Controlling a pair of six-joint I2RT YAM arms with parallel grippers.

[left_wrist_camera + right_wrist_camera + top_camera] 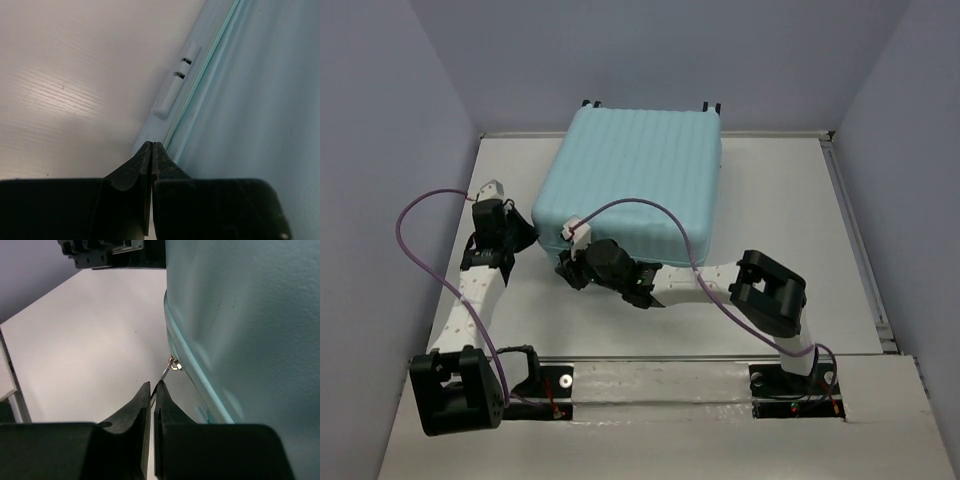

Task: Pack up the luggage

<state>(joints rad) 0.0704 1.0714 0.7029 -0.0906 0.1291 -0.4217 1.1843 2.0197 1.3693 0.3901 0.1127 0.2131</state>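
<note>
The luggage (635,175), a pale aqua ribbed hard-shell suitcase, lies closed and flat on the table at the back centre. My right gripper (572,268) is at its near left corner, slightly open at the metal zipper pull (167,371) that hangs from the zipper line (187,357). My left gripper (525,236) is shut and empty, its tips against the suitcase's left side by the zipper seam (197,82). A small pale zipper lock (172,90) sits on the shell (260,100) ahead of them. The suitcase's contents are hidden.
White table (790,200) surrounds the suitcase, with a raised rail (855,240) on the right and grey walls around. Purple cables (420,255) loop over both arms. The left arm's wrist (110,252) shows at the top of the right wrist view.
</note>
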